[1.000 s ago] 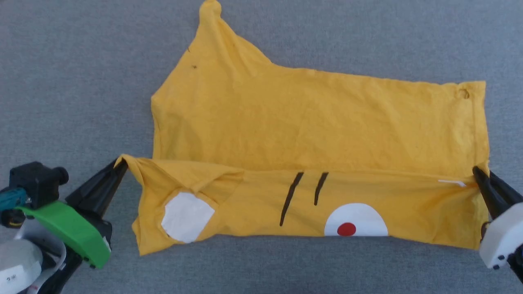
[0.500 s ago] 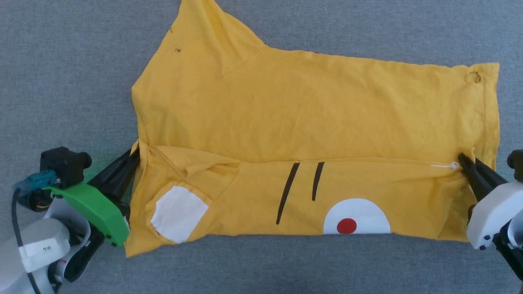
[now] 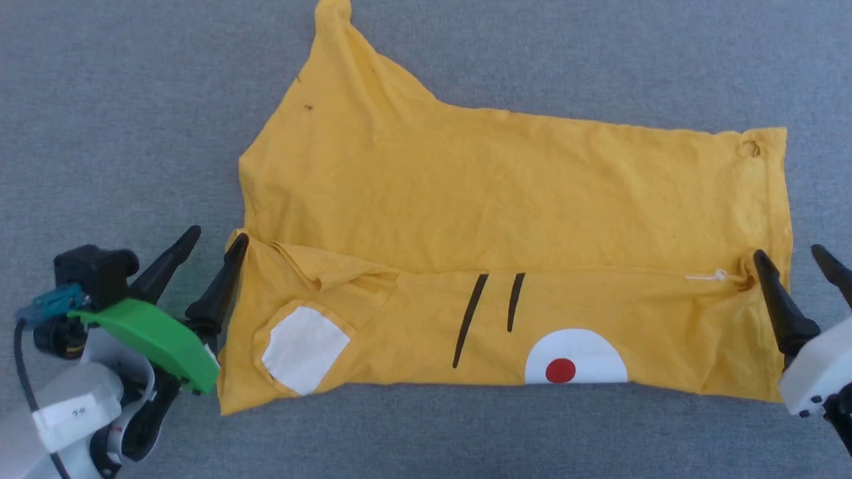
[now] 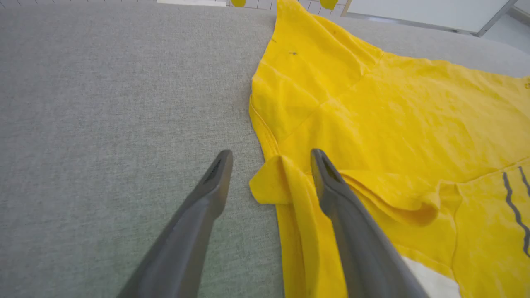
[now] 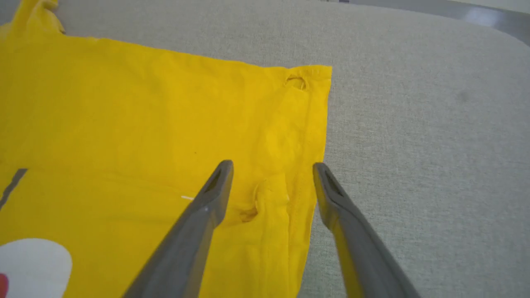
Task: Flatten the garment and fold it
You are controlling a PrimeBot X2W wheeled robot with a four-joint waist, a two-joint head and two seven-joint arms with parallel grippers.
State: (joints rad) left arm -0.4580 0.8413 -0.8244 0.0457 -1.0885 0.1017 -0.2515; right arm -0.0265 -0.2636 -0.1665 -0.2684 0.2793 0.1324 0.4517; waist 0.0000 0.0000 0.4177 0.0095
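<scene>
lying half-folded, garment [image 3: 506, 199] on grey surface [image 3: 100, 100]

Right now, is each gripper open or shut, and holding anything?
Left gripper: open, holding nothing, astride a corner of the garment.
Right gripper: open, holding nothing, astride the garment's side edge.

Grey woven cloth surface [image 3: 133, 100], broad and flat; pale board [image 4: 414, 10] beyond its far edge

No legible text, brand or number anywhere. Small dark marks on a white sticker [image 3: 66, 416] on the left forearm [image 3: 23, 442], too blurred to read. On the garment [image 3: 506, 199], printed shapes without letters.
</scene>
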